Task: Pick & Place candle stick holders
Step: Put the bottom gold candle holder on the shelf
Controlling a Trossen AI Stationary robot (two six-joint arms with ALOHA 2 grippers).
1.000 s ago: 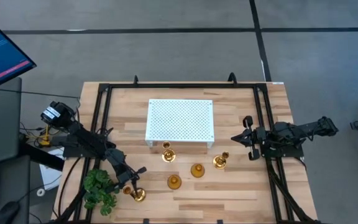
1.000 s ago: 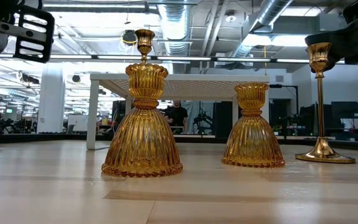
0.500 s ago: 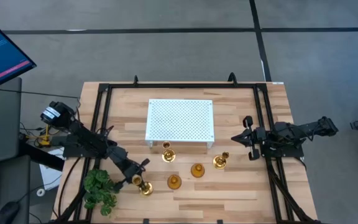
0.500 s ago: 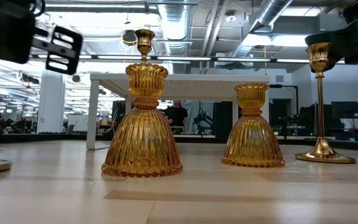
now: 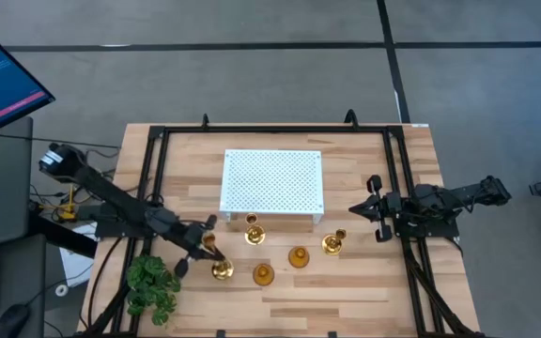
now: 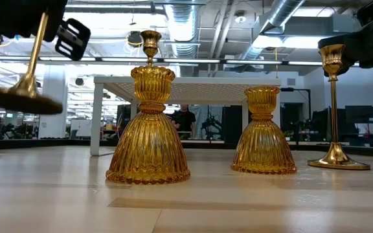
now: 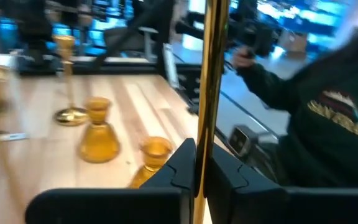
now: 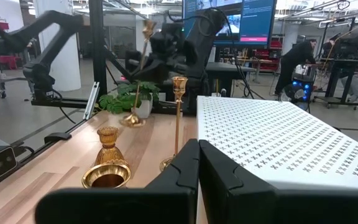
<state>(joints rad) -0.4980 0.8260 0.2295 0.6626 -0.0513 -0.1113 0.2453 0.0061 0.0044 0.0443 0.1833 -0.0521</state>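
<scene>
My left gripper [image 5: 205, 249] is shut on a tall, thin-stemmed gold candle stick holder [image 5: 221, 270], held above the table's near left, next to the green plant [image 5: 151, 286]. Its round base [image 6: 19, 98] hangs in the air. Two short bell-shaped holders [image 6: 149, 139] [image 6: 264, 139] stand on their bases mid-table. Two more tall ones [image 5: 255, 233] stand near the white perforated board [image 5: 271, 181]. My right gripper [image 5: 360, 208] waits shut and empty at the right. My left gripper pinches the tall holder's thin stem [image 7: 209, 118] between its two fingers [image 7: 182, 165], which lie across it. In the low view the stem [image 6: 34, 52] runs up into the gripper, so the hold is on its upper part. The holder is lifted clear and tilted, base lowest.
The white board stands on legs at the table's far middle. A black frame [image 5: 153, 178] runs along the table's edges. People and equipment show in the room beyond. Bare wood lies at the near right of the table.
My left gripper has lifted the tall holder from the table's near left edge and carried it up and toward the far right, closer to the other holders. Its base has come off the wood and now hangs tilted in the air.
</scene>
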